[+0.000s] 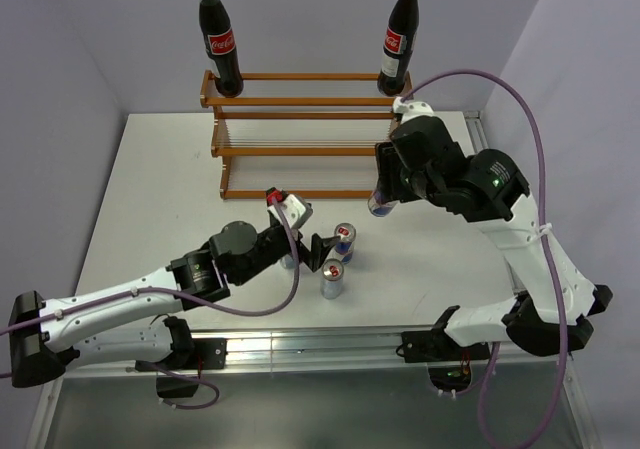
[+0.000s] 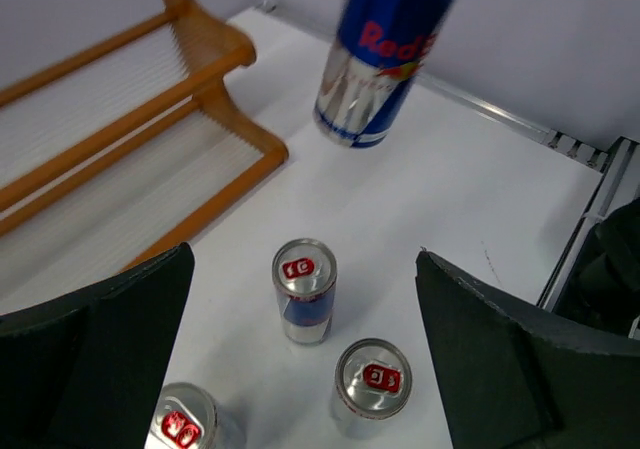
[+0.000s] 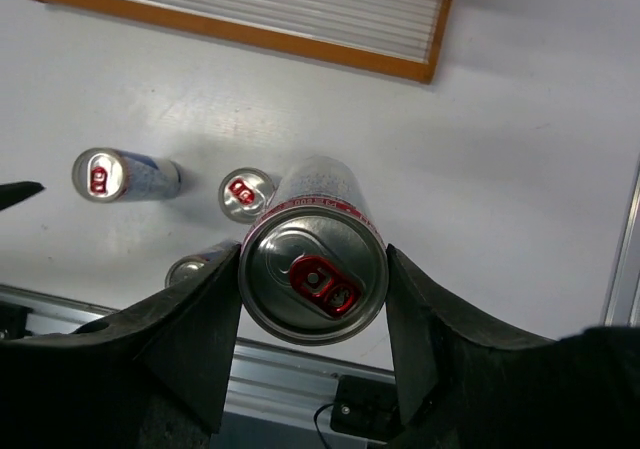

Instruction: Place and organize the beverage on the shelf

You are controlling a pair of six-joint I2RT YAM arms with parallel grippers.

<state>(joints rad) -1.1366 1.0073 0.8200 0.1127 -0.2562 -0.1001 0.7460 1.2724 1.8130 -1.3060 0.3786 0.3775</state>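
Right gripper holding Red Bull can, left gripper wide (Coca-Cola bottles shelved)

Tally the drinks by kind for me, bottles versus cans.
Cola bottles: 2
Slim cans: 4
Total: 6

Cans shiny metal; shelf smooth reddish wood; bottles glossy dark; table matt white
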